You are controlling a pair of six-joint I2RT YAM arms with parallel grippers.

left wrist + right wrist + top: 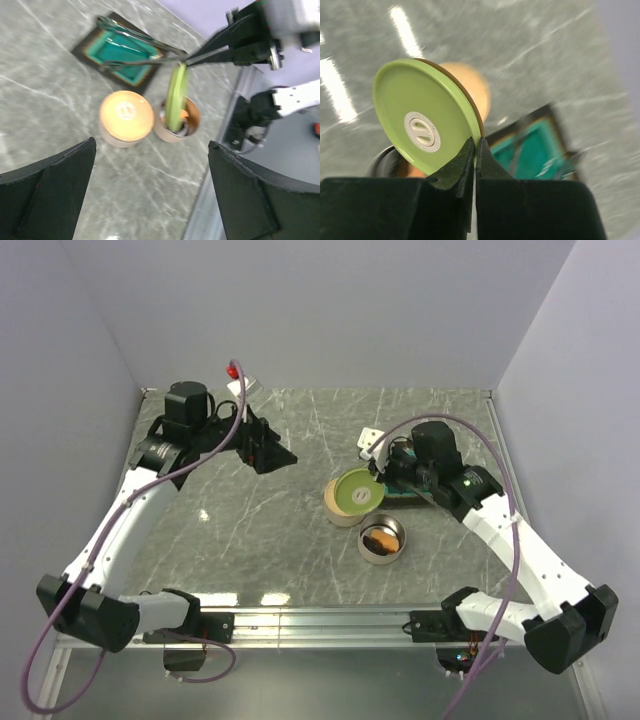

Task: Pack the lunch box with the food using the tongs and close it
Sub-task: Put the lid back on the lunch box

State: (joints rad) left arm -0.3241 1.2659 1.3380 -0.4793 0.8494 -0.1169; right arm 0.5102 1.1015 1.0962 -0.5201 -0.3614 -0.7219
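The right end effector (475,150) pinches the round green lid (422,115) by its rim, tilted near the uncovered round steel tin (383,540), while the left end effector (265,452) gapes well apart.

Grey-green marbled stone-look tabletop (280,540), boxed in by plain pale lavender walls (330,310) on three sides. Silver aluminium rail (320,618) along near edge. Small white light glints (204,514) on the surface.

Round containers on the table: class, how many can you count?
2. An open tin holding food sits nearer the arm bases; a tan container stands beside it, partly under the green lid held by the right gripper. None seems hidden.
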